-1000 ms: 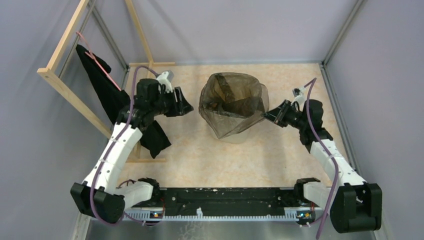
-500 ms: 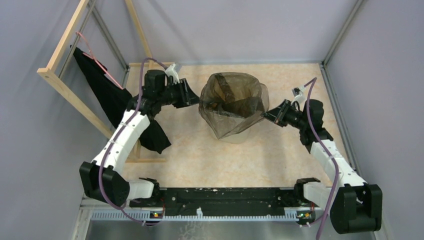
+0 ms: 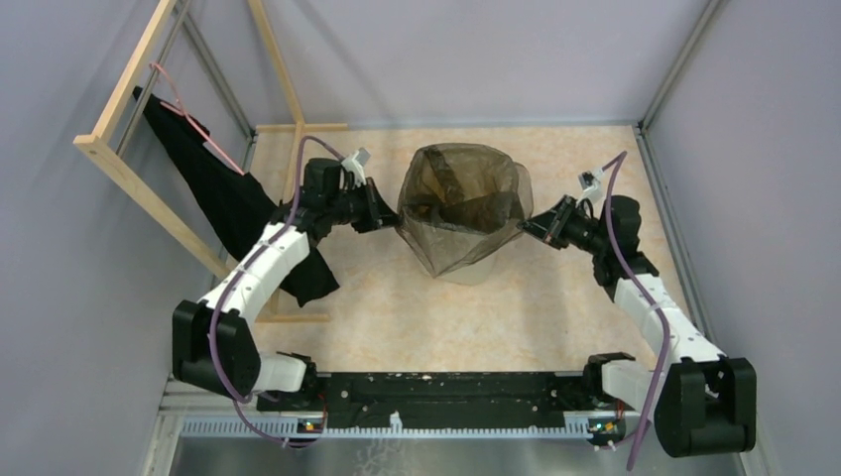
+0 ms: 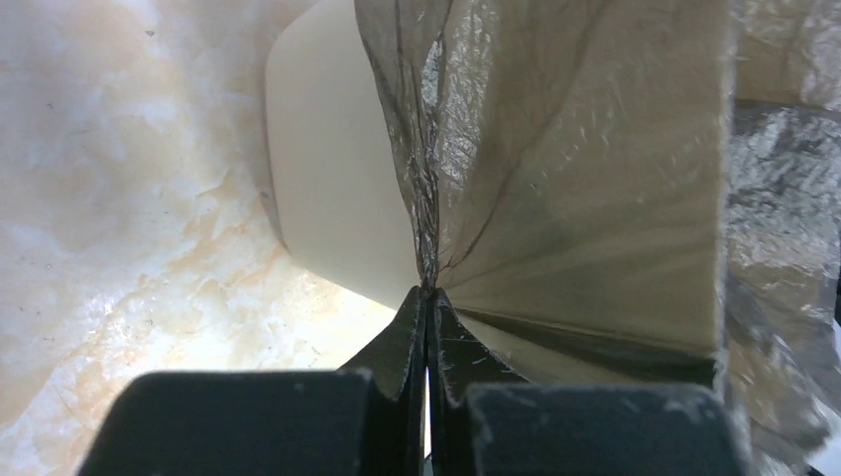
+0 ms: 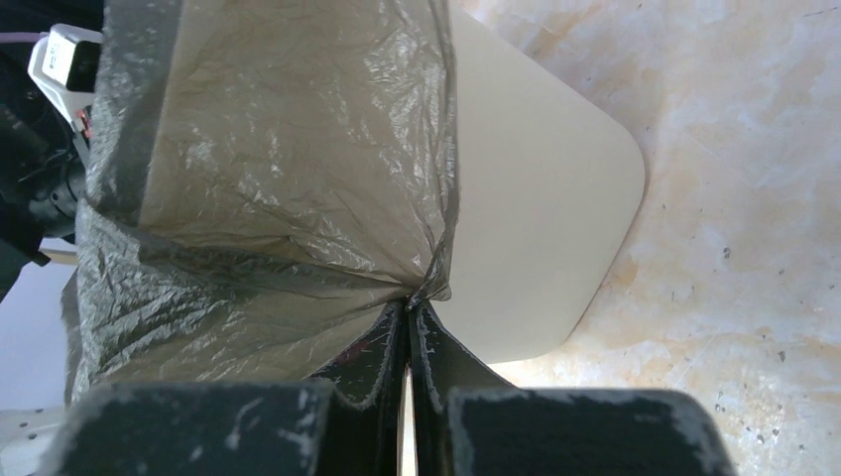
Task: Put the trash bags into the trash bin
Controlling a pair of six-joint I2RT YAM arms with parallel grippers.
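Note:
The see-through brown-black trash bag (image 3: 461, 203) hangs over the cream trash bin (image 3: 466, 272) in the middle of the floor, its mouth spread wide. My left gripper (image 3: 393, 220) is at the bag's left edge, shut on a gathered pinch of film. In the left wrist view the film (image 4: 575, 198) runs straight into the tips of the left gripper (image 4: 427, 294), with the bin's wall (image 4: 327, 178) behind. My right gripper (image 3: 529, 228) is shut on the bag's right edge. The right wrist view shows film (image 5: 268, 159) bunched at the right gripper's tips (image 5: 410, 305), beside the bin's wall (image 5: 536, 218).
A wooden frame (image 3: 129, 183) leans at the left, with a matte black cloth (image 3: 223, 193) hanging from it just behind my left arm. Purple walls and metal posts (image 3: 674, 74) close in the marbled floor (image 3: 397, 297).
My left arm has reached right from beside the cloth to the bag's left edge and its jaws have shut on the film. The right gripper has kept its hold in place.

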